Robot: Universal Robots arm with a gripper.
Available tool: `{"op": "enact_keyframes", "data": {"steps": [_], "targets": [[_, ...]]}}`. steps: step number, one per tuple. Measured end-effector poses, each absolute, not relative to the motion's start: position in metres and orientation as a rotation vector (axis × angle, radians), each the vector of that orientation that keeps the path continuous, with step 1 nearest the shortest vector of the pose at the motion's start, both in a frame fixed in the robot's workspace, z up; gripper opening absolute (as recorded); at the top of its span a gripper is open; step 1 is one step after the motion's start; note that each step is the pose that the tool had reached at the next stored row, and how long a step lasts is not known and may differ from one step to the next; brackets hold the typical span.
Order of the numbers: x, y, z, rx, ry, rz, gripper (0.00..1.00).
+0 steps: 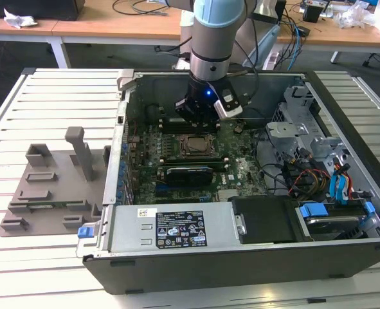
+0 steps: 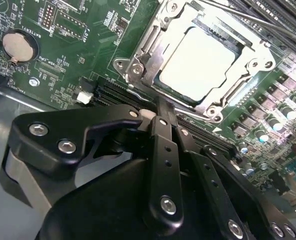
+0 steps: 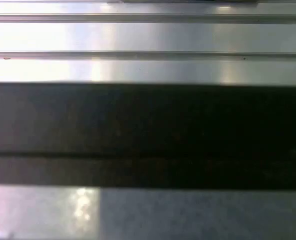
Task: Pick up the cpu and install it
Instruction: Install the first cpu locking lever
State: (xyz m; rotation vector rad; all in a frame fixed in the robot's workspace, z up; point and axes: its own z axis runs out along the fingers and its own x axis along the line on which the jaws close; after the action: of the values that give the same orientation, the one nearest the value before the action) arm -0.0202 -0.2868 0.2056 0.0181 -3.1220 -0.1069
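**Chip seated in its socket, arm poised above the board**

The cpu (image 2: 200,62) lies flat in the socket (image 2: 153,75) of the motherboard (image 2: 62,45), its pale metal top facing up and framed on all sides by the socket's steel bracket. In the second wrist view the chip sits just beyond the tip of the pincer (image 2: 160,115), apart from it, with the steel edge of the socket's bracket between the two. The pincer's fingers (image 2: 163,150) are drawn together into a single dark stem and carry nothing; no gap shows between them at the tip.

The chip is square, so it has no long axis to speak of. Its edges run parallel with the bracket's sides and skewed to the line of the fingers, one corner turned toward the tip. It looks level in its seat rather than tilted, though the bracket's bars hide parts of its rim.

In the exterior view the arm (image 1: 217,38) stands nearly upright inside the open computer case (image 1: 177,257), which rests on a slatted counter (image 1: 22,277), the pincer (image 1: 199,119) hanging just behind the socket (image 1: 197,147). A grey tray (image 1: 48,187) lies on the counter at the exterior view's left, right beside the case. Judging by the chip's position, the placing part of the job appears done.
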Motion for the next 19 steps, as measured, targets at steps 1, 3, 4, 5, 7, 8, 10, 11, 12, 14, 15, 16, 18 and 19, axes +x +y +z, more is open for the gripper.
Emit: {"op": "enact_keyframes", "data": {"steps": [1,3,4,5,7,8,10,11,12,14,15,16,18,19], "targets": [[-0.02,-0.287,0.205,0.018,-3.122,-0.107,0.11],[-0.018,-0.287,0.204,0.018,-3.122,-0.105,0.11],[-0.018,-0.287,0.203,0.018,-3.121,-0.105,0.11],[-0.017,-0.287,0.203,0.018,-3.121,-0.104,0.11],[-0.016,-0.287,0.202,0.018,-3.122,-0.105,0.11],[-0.016,-0.288,0.202,0.018,-3.122,-0.106,0.11],[-0.016,-0.289,0.202,0.018,-3.122,-0.106,0.11],[-0.016,-0.29,0.202,0.018,-3.122,-0.107,0.11],[-0.016,-0.29,0.201,0.018,-3.122,-0.107,0.11],[-0.015,-0.29,0.201,0.018,-3.121,-0.105,0.11],[-0.014,-0.29,0.2,0.018,-3.121,-0.105,0.11],[-0.012,-0.29,0.2,0.018,-3.121,-0.108,0.11],[-0.009,-0.29,0.199,0.019,-3.121,-0.12,0.11],[-0.009,-0.29,0.199,0.018,-3.121,-0.122,0.11]]}}
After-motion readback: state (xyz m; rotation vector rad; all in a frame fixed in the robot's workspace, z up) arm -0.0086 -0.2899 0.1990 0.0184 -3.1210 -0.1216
